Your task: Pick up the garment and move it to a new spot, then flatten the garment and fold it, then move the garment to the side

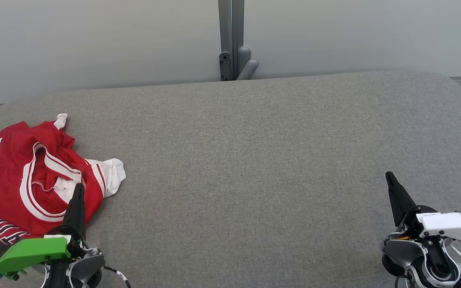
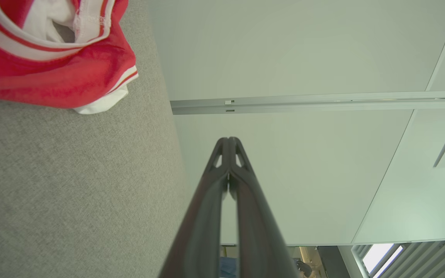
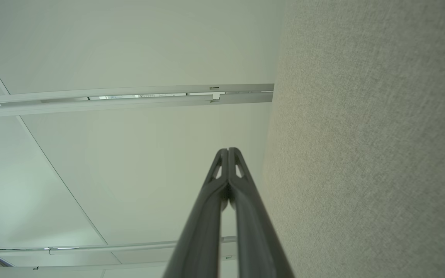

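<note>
A crumpled red garment (image 1: 22,180) with white stripes and white trim lies bunched at the left end of the grey padded table (image 1: 254,160). In the left wrist view the garment (image 2: 48,61) fills the upper left corner. My left gripper (image 1: 79,187) is shut with nothing in it, its tip over the garment's near right edge in the head view. The left wrist view shows the left gripper (image 2: 228,139) with its fingers pressed together, pointing at the wall. My right gripper (image 1: 389,175) is shut and empty at the lower right, far from the garment; its wrist view shows the right gripper (image 3: 228,150) closed.
The table's far edge meets a pale wall with a grey post (image 1: 232,40) at the middle back. The table's left corner is rounded just beyond the garment. Bare grey fabric spreads across the middle and right.
</note>
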Motion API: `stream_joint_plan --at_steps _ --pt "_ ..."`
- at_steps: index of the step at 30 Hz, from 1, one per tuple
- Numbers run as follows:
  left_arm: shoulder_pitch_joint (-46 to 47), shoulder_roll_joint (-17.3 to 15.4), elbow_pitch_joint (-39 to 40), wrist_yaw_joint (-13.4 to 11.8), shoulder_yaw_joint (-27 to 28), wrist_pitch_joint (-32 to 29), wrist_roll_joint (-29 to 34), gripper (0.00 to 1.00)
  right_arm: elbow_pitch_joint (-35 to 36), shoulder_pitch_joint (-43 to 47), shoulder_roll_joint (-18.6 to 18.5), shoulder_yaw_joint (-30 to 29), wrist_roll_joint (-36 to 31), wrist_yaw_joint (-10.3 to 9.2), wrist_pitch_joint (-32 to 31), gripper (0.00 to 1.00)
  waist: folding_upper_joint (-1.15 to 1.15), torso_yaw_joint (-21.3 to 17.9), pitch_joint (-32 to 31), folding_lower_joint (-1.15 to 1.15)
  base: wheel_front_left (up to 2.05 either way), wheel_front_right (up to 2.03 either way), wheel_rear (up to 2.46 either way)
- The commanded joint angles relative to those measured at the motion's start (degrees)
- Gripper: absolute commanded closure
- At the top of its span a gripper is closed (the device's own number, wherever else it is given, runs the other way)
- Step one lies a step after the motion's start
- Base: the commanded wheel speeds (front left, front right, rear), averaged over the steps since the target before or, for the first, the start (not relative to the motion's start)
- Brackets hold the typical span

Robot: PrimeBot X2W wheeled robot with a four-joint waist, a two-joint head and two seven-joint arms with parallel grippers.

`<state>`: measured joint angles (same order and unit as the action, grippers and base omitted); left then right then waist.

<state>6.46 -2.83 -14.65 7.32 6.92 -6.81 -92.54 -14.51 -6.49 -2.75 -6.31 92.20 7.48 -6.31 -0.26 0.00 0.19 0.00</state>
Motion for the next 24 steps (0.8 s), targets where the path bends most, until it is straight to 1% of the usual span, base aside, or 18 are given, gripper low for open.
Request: stream_joint_plan --at_steps 1,24 --pt "0.7 -0.1 0.3 0.4 -0.1 0.0 0.5 1.0 -0.1 -0.7 -0.3 0.1 0.4 0.03 -0.2 1.0 0.26 0.0 0.0 0.0 0.0 0.0 0.0" --pt "0.7 -0.1 0.3 0.4 -0.1 0.0 0.5 1.0 -0.1 -0.7 -0.3 0.1 0.4 0.03 -0.2 1.0 0.26 0.0 0.0 0.0 0.0 0.0 0.0"
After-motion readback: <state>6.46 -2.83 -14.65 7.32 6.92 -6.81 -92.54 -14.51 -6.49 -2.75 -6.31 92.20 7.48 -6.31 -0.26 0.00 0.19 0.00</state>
